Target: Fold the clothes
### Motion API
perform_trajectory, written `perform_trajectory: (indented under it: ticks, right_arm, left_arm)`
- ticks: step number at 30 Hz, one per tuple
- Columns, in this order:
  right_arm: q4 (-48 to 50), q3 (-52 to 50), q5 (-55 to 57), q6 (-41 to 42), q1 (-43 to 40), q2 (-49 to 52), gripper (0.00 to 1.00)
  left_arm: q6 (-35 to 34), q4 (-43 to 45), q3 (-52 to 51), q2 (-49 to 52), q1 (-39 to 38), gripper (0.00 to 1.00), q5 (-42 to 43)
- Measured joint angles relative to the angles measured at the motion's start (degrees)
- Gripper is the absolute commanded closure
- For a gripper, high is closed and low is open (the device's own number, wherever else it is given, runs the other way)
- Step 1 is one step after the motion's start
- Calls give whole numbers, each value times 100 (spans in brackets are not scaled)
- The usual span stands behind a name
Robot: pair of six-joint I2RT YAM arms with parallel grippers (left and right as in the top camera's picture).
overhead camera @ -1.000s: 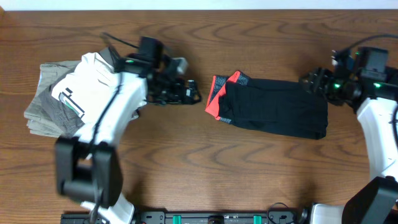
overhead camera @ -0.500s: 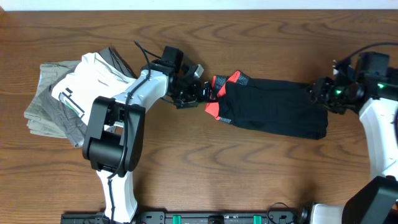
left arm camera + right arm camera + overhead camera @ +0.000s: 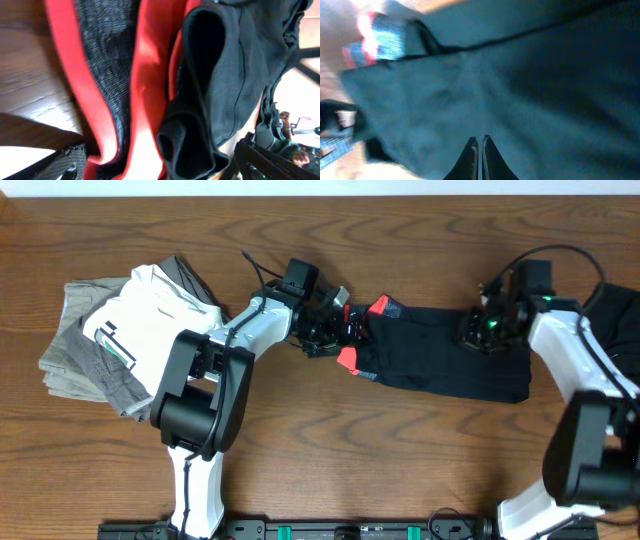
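Wooden table (image 3: pixel 330 470) bears black trousers (image 3: pixel 450 365) and a folded pile (image 3: pixel 90 355)

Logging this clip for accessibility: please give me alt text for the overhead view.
Folded black trousers with a coral-edged grey waistband lie on a wooden table. The left gripper is open at the waistband, and the right gripper is shut over the fabric toward the other end. A pile of grey and white clothes sits at far left.
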Motion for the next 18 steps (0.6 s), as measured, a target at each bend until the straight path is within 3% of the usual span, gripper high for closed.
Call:
perform_trajectory:
  ticks: [7, 18]
  right_arm:
    - [289, 0, 46, 195, 107, 800, 99]
    - [275, 48, 109, 446, 133, 879, 98]
  left_arm:
    - [-260, 33, 17, 24, -262, 4, 22]
    - [-986, 109, 17, 52, -330, 10, -4]
